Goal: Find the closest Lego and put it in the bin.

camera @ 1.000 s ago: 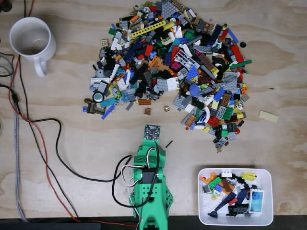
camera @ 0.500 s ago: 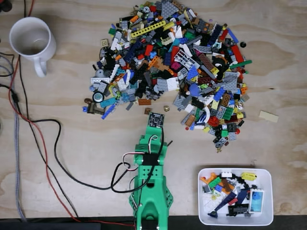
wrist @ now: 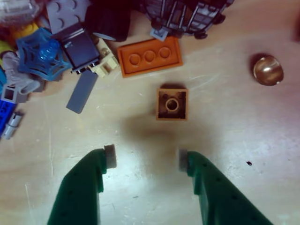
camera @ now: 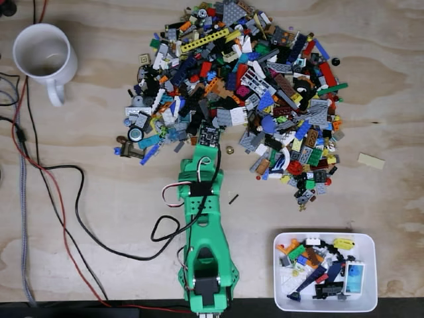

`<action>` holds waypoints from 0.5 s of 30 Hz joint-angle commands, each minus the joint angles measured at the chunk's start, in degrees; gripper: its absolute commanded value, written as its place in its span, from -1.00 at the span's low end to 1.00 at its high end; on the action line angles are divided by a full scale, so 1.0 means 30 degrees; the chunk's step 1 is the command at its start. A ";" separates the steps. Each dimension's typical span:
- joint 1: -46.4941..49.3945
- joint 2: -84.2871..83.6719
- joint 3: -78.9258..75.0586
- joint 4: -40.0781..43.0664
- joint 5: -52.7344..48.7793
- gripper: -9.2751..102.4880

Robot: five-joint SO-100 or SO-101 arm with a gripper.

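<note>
In the wrist view my gripper (wrist: 146, 157) stands open, its green fingers (wrist: 79, 187) low over bare wood. A small brown square Lego (wrist: 172, 104) lies studs-down just ahead of the fingertips, slightly right of the gap and not touched. An orange three-stud plate (wrist: 149, 56) lies just beyond it at the pile's edge. In the fixed view my green arm (camera: 202, 199) reaches up to the lower edge of the Lego pile (camera: 238, 86) and covers the brown piece. The white bin (camera: 374, 265) sits at the lower right with several pieces in it.
A gold round piece (wrist: 268, 70) lies to the right of the brown Lego. A blue web piece (wrist: 41, 54) and a grey tile (wrist: 81, 92) lie to the left. A white mug (camera: 43, 56) stands top left, cables (camera: 79, 199) trail left, and a black pin (camera: 233, 199) lies beside the arm.
The arm has stretched forward from mid-table to the pile's lower edge, and its wrist now covers the brown piece in the fixed view.
</note>
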 commanded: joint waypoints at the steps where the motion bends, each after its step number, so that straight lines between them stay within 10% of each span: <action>1: 0.0088 -0.0527 -0.1758 -0.0703 -0.0088 -0.47; 15: 0.0908 -0.3955 -0.3809 -0.1641 -0.1230 -0.51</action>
